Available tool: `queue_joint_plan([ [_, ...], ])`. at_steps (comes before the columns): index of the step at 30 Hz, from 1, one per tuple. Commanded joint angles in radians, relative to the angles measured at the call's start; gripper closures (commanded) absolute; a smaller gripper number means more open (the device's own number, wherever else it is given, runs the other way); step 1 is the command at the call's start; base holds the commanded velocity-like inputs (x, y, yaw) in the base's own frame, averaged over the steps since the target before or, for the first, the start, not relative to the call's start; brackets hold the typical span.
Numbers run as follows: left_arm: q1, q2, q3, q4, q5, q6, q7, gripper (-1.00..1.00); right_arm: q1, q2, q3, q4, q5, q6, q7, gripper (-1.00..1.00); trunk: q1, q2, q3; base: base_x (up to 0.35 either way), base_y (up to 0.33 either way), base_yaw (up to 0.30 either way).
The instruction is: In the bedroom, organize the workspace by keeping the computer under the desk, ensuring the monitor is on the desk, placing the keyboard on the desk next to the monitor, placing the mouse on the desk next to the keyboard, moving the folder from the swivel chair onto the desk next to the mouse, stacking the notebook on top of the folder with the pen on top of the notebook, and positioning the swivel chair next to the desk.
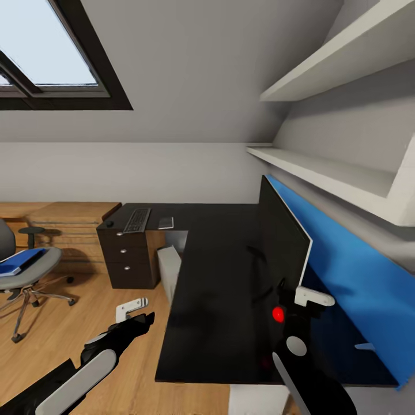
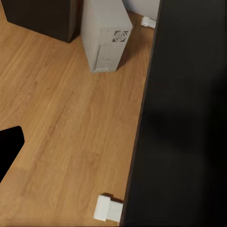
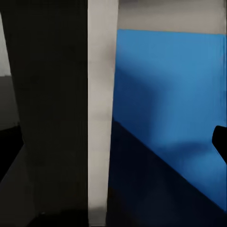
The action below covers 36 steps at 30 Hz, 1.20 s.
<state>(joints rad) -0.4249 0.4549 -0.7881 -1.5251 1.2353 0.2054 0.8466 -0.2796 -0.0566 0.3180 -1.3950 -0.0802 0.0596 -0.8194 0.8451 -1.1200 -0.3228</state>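
The monitor [image 1: 280,242] stands on the desk [image 1: 219,300] at about 3 o'clock of centre in the head view, right gripper [image 1: 288,300] at its near edge, jaw state untellable. Likely top-heavy, stiff, fragile: hold the edge, not the screen. Left gripper [image 1: 135,323] hangs over the floor, state unclear
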Motion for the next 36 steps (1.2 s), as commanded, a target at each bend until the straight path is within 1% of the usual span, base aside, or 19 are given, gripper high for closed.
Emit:
queue_joint_plan([
  [1,-0.002,0.001,-0.002,-0.001,0.003,0.003,0.006,-1.00,-0.001,-0.001,0.003,0.000,-0.005,0.006,-0.007,-1.00,0.000,-0.001,-0.001,-0.172,-0.158,0.000],
  [10,-0.002,0.001,-0.002,-0.001,0.003,0.003,0.006,-1.00,-0.001,0.001,0.005,0.018,-0.004,0.006,-0.007,-1.00,0.000,-0.001,-0.001,-0.046,-0.049,0.000],
  [17,-0.002,0.001,-0.002,0.007,0.004,0.003,0.006,-1.00,-0.001,0.001,0.006,0.019,-0.004,0.005,-0.006,-1.00,0.000,-0.001,-0.001,-0.020,-0.129,0.000],
  [36,-0.002,0.001,0.000,0.013,0.003,0.003,0.006,-1.00,-0.001,0.001,0.008,0.032,-0.003,0.003,-0.006,-1.00,0.000,-0.001,-0.001,-0.009,-0.007,0.000],
])
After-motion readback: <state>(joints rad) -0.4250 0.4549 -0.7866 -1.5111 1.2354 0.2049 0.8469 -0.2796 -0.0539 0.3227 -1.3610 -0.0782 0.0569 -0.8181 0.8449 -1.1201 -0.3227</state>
